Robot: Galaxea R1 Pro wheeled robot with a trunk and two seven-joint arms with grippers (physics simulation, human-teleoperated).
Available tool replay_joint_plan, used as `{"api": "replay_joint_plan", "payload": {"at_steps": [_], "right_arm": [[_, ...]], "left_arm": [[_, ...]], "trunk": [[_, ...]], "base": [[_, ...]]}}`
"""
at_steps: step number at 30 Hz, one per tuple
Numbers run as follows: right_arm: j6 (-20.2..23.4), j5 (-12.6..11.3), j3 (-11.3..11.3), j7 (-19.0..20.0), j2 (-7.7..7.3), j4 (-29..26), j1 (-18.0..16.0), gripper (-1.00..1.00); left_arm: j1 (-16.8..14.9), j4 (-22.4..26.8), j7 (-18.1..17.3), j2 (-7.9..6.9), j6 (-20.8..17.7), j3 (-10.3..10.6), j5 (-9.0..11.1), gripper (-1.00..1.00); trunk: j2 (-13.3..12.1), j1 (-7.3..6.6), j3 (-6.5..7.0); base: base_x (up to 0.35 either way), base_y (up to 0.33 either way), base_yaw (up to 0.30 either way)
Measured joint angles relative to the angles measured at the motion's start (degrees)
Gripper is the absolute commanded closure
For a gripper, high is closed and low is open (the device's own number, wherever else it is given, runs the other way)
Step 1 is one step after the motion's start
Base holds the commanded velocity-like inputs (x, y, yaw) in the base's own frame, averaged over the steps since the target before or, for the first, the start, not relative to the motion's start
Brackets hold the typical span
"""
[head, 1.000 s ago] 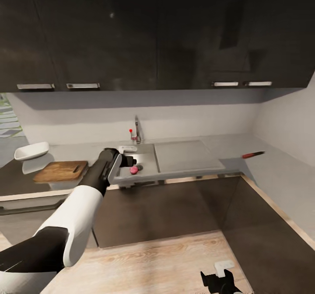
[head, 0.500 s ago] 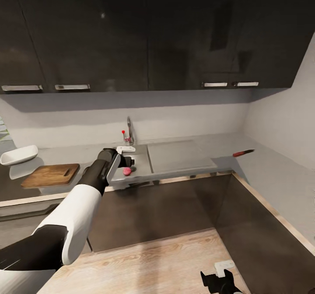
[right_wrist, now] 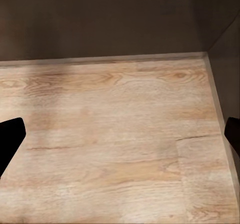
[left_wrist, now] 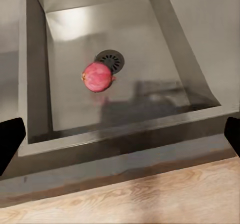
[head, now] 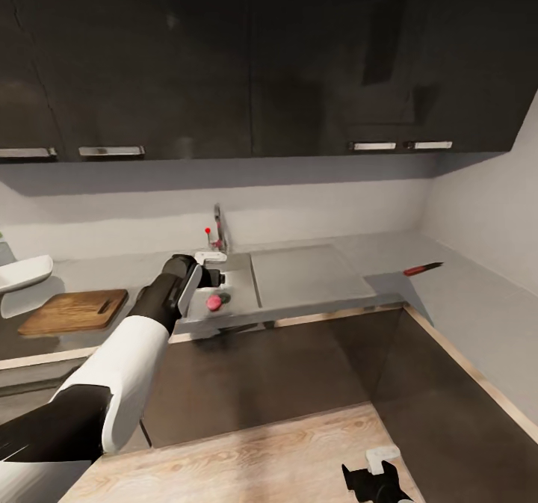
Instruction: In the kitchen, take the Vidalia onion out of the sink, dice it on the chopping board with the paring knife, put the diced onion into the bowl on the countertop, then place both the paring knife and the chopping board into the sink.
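Observation:
The Vidalia onion [head: 214, 303] [left_wrist: 97, 77], a small pinkish bulb, lies on the floor of the sink [head: 237, 288] [left_wrist: 150, 44] beside the round drain [left_wrist: 110, 60]. My left gripper [head: 216, 278] [left_wrist: 120, 134] hangs open above the basin's front edge, a little short of the onion, with nothing between its fingers. The brown chopping board [head: 71, 312] rests on the countertop [head: 112, 267] at the left, and the white bowl [head: 19, 273] stands just behind it. The paring knife [head: 423, 268] lies on the countertop far to the right. My right gripper [head: 377, 482] [right_wrist: 120, 134] is low over the wooden floor, open.
The chrome tap [head: 217, 228] with its red dot stands behind the basin, and the flat drainboard [head: 306, 271] runs to its right. Dark wall cabinets [head: 261, 54] hang above. The counter turns a corner at the right, with dark base cabinets [head: 269, 368] below.
The camera has turned, so the whole scene has slid leftward in the head view. My left gripper still hovers open over the sink's front, and the onion lies where it was.

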State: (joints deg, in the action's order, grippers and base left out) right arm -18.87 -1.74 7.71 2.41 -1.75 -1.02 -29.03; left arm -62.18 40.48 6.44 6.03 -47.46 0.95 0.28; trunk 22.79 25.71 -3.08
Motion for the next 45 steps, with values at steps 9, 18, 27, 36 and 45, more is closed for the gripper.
{"api": "replay_joint_plan", "payload": {"at_steps": [9,18,27,36,45], "right_arm": [[0.0,0.0,0.0,-0.01,-0.07,0.0,0.0,-1.0],[0.0,0.0,0.0,-0.01,-0.08,0.0,0.0,-1.0],[0.0,0.0,0.0,-0.01,-0.02,0.0,-0.01,-1.0],[0.0,0.0,0.0,-0.07,-0.03,0.0,0.0,-1.0],[0.0,0.0,0.0,-0.1,0.0,0.0,0.0,-1.0]], "left_arm": [[0.0,-0.35,-0.08,-0.05,0.07,0.0,0.07,-1.0],[0.0,-0.34,-0.09,-0.05,0.08,0.0,0.09,-1.0],[0.14,-0.61,-0.09,-0.08,0.15,0.0,0.09,-1.0],[0.18,-4.4,-0.36,-0.13,0.18,0.0,0.15,-1.0],[0.19,-10.29,-0.43,-0.48,4.81,0.0,0.17,-1.0]], "trunk": [[0.0,0.0,-0.66],[-0.01,0.03,-1.48],[-0.01,0.04,-2.31],[-0.01,0.04,-3.13],[0.0,0.02,-3.96]], "base": [[0.345,0.0,0.0],[0.259,0.0,0.0],[0.024,0.0,0.0],[0.0,0.0,0.0],[0.11,0.0,0.0]]}}
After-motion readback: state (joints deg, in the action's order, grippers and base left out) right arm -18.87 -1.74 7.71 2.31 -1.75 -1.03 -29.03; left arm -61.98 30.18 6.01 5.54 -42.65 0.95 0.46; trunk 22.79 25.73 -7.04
